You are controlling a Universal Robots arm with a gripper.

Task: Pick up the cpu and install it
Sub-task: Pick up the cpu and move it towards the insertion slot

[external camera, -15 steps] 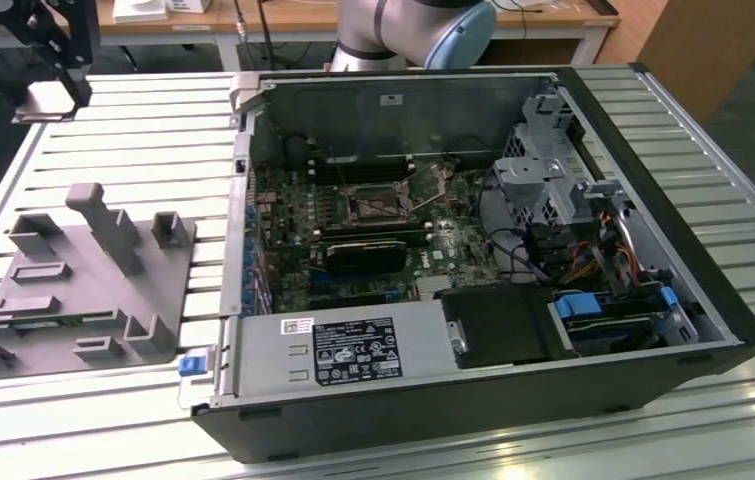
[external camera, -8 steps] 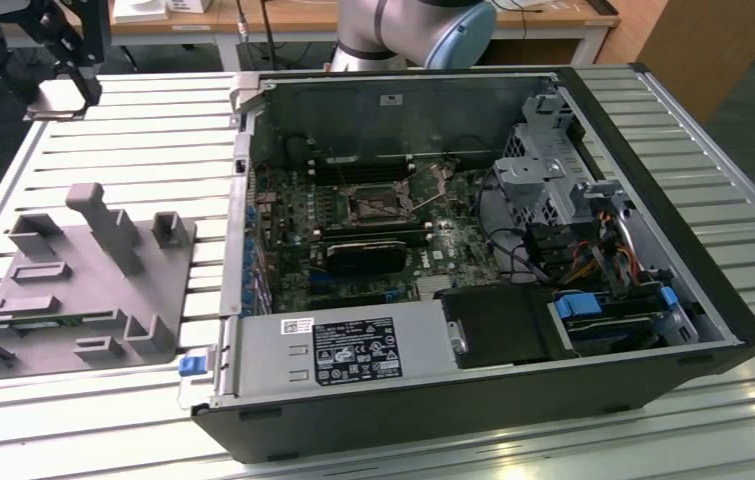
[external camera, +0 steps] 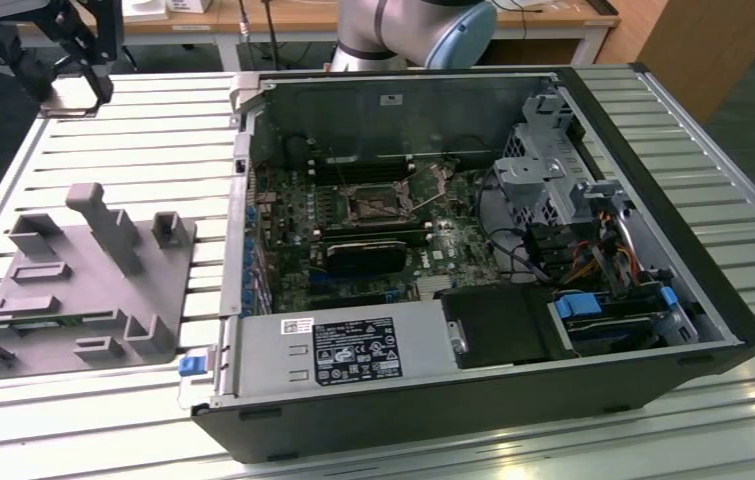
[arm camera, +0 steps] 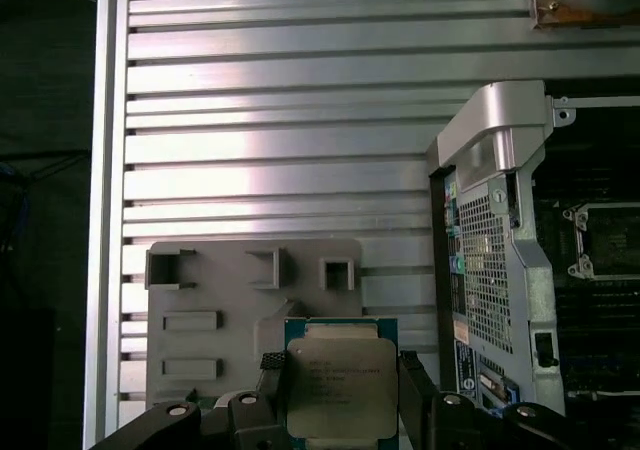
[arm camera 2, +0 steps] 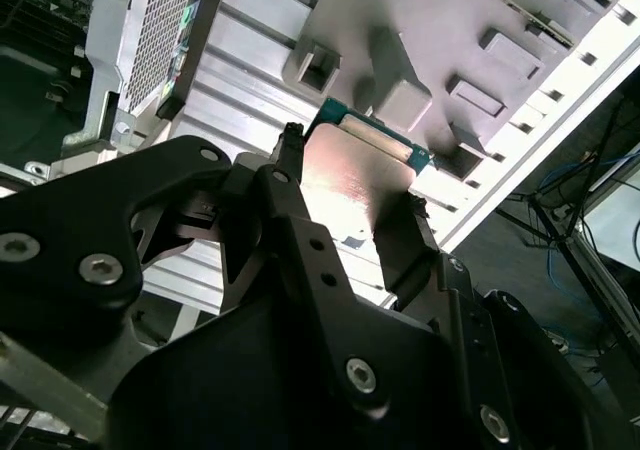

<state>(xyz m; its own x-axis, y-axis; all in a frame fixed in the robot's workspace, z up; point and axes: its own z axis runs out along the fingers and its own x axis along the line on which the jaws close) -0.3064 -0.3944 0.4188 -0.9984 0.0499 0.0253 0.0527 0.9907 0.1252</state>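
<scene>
The cpu [arm camera: 340, 385], a flat square chip with a silver top and a thin green edge, is clamped between my gripper's [arm camera: 340, 395] two black fingers [arm camera: 272, 372]. In the second wrist view the cpu [arm camera 2: 352, 175] shines between the fingers and its green edge faces the grey fixture. In the exterior view my gripper [external camera: 73, 85] hangs in the air over the table's far corner at that view's left, shut on the cpu [external camera: 73, 97]. The motherboard socket [external camera: 380, 203] lies open inside the computer case, near the exterior view's middle.
A grey plastic fixture [external camera: 77, 280] with upright posts stands on the slatted aluminium table [external camera: 124, 150] at the exterior view's left. The open black computer case [external camera: 484, 250] takes up the middle and right, with its power supply [external camera: 337, 350], cables and drive cage [external camera: 537, 150].
</scene>
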